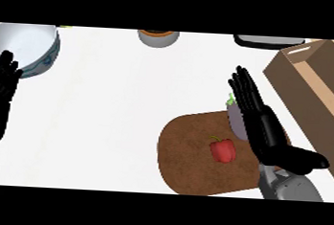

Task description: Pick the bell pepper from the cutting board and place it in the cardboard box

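On one cutting board (188, 156) lies one bell pepper (223, 150); both hands' fingers (245, 92) straight.

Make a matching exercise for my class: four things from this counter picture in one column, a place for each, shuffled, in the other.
Things:
1. bell pepper
2. cardboard box
3. white bowl
4. eggplant

Places:
A. far left of the counter
B. middle of the cutting board
C. right edge of the view
D. board's far edge, partly behind the right hand

Pairs: 1-B, 2-C, 3-A, 4-D
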